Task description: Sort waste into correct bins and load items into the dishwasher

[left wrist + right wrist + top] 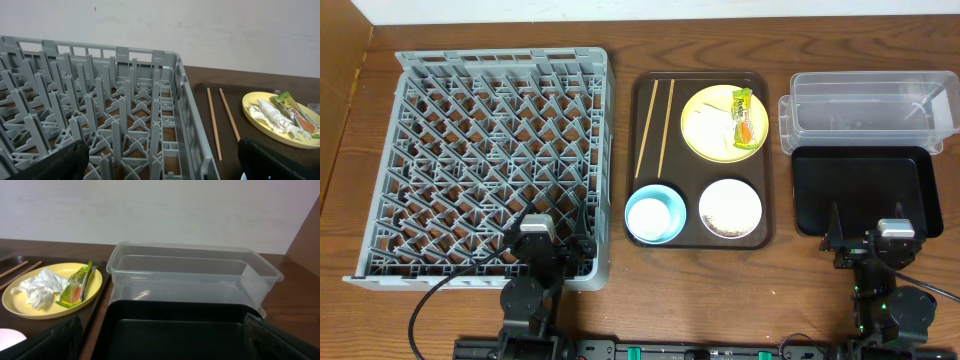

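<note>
The grey dishwasher rack (490,160) fills the left side. On a brown serving tray (765,150) lie two chopsticks (655,125), a yellow plate (705,110), a light-blue bowl (653,213) and a white bowl (730,208) with beige scraps. The plate carries the green wrapper (77,286) and the white tissue (42,289). At the right are the clear tub (868,110) and, nearer me, the black tray (865,190). My left gripper (552,238) (162,160) is open over the rack's near right corner. My right gripper (875,238) (162,335) is open at the black tray's near edge. Both are empty.
The wooden table runs to a pale wall behind the rack and the tub. The rack's right wall (192,130) stands close to the serving tray's left rim. The tub touches the black tray's far edge.
</note>
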